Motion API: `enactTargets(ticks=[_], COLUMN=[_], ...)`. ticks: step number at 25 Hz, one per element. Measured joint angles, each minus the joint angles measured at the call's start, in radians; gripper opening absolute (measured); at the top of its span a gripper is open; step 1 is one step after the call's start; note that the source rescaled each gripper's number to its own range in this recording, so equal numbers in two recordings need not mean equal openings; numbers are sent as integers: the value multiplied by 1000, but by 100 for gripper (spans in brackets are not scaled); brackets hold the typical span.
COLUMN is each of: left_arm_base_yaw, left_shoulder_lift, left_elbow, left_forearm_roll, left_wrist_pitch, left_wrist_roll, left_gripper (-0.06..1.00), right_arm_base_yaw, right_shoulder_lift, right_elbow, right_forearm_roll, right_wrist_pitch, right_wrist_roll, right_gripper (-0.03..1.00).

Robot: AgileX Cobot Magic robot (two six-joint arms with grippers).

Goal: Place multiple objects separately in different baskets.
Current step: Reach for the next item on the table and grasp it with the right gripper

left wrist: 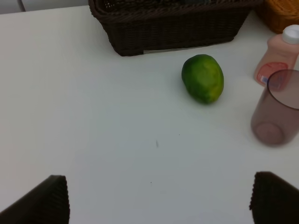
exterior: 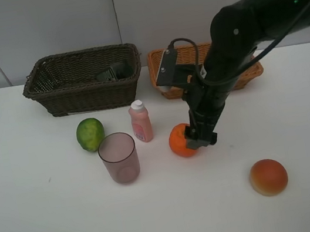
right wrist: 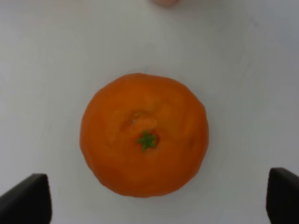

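Note:
The orange (exterior: 180,141) sits mid-table. My right gripper (exterior: 199,137) is open, low over it; in the right wrist view the orange (right wrist: 144,134) fills the space between the spread fingertips (right wrist: 25,198). My left gripper (left wrist: 159,200) is open and empty above bare table, short of the green round fruit (left wrist: 202,78). The green fruit (exterior: 90,134), the mauve cup (exterior: 119,157) and the pink white-capped bottle (exterior: 140,121) stand in front of the dark brown basket (exterior: 86,95). The peach-like fruit (exterior: 268,177) lies front right. A dark bottle-like thing (exterior: 113,72) lies in the dark basket.
The light orange-tan basket (exterior: 252,71) stands at the back right, partly hidden behind my right arm. The cup (left wrist: 276,109) and pink bottle (left wrist: 276,60) stand close together. The white table (exterior: 41,218) ends at a wall behind the baskets.

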Motion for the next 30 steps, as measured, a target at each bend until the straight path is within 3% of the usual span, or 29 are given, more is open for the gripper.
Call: enactTargets(ticks=[13, 25, 27, 29, 30], left_arm_base_yaw=[0, 0, 0, 0, 0], left_shoulder_lift=[0, 0, 0, 0, 0], left_elbow=[0, 0, 0, 0, 0], left_forearm_roll=[0, 0, 0, 0, 0], left_wrist_pitch=[0, 0, 0, 0, 0], left_wrist_roll=[0, 0, 0, 0, 0], left_gripper=[100, 100, 100, 100, 100], right_arm_base_yaw=[0, 0, 0, 0, 0], right_shoulder_lift=[117, 202, 206, 206, 207], right_elbow=[-55, -55, -55, -55, -55], right_forearm_roll=[52, 52, 52, 46, 45], right_wrist_pitch=[-15, -97, -109, -112, -113], right_wrist_roll=[-28, -28, -28, -28, -28], right_gripper=[100, 99, 91, 67, 64])
